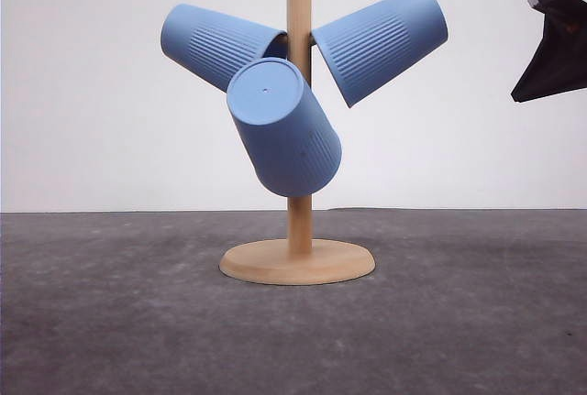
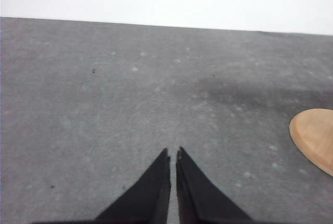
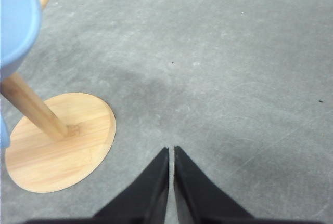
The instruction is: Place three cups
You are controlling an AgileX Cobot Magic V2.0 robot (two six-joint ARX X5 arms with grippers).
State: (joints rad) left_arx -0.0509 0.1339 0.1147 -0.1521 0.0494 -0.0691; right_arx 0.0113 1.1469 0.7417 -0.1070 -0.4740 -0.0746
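Three light-blue ribbed cups hang on a wooden rack (image 1: 298,221) in the front view. One cup (image 1: 218,44) points up-left, one cup (image 1: 383,42) points up-right, and the third cup (image 1: 282,126) tilts toward the camera, base first. My right gripper (image 1: 553,42) hovers high at the right edge, apart from the cups. In the right wrist view the right gripper (image 3: 171,150) is shut and empty above the table, with a cup rim (image 3: 18,21) and the rack base (image 3: 60,141) beside it. The left gripper (image 2: 173,154) is shut and empty over bare table.
The rack's round wooden base (image 1: 297,261) stands mid-table on the grey surface (image 1: 110,322). A white wall (image 1: 92,138) closes the back. An edge of the base (image 2: 315,135) shows in the left wrist view.
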